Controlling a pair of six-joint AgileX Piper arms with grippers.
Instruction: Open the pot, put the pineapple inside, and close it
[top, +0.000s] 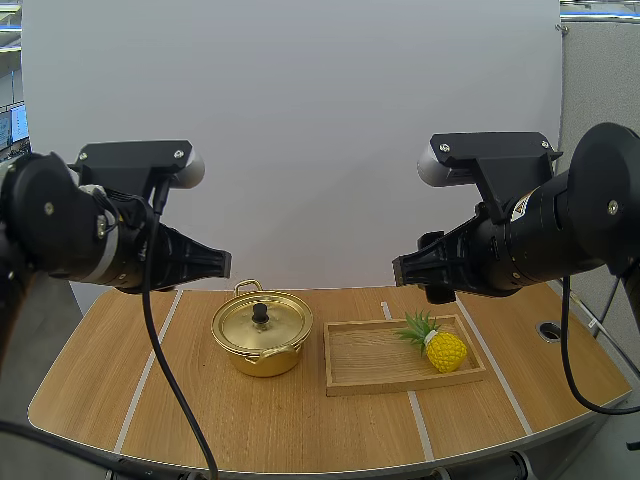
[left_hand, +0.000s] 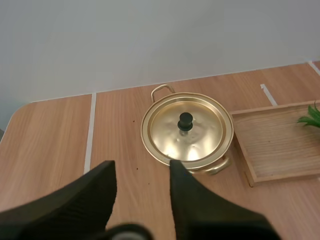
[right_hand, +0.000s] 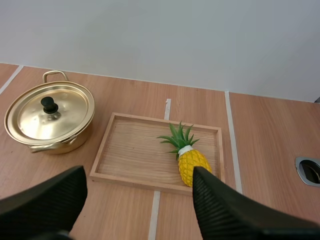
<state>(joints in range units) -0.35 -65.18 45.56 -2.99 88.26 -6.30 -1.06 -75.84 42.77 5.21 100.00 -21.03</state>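
Closed gold pot (left_hand: 186, 129) stands on the counter (left_hand: 50, 140) at one o'clock from the released left pincer (left_hand: 141, 170), the nearer one. Pineapple (right_hand: 192, 165) lies in the wooden tray (right_hand: 130, 150), leaves toward eleven o'clock, ahead of the released right pincer (right_hand: 139, 175).

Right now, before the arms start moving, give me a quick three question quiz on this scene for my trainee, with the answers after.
1. True or false: the lid sits on the pot.
2. Where does the pineapple lie? A, inside the pot; B, in the tray; C, on top of the lid.
3. Fill the gap: the left gripper and the right gripper both have their fingers ____.
Key: 1 true; 2 B; 3 open.
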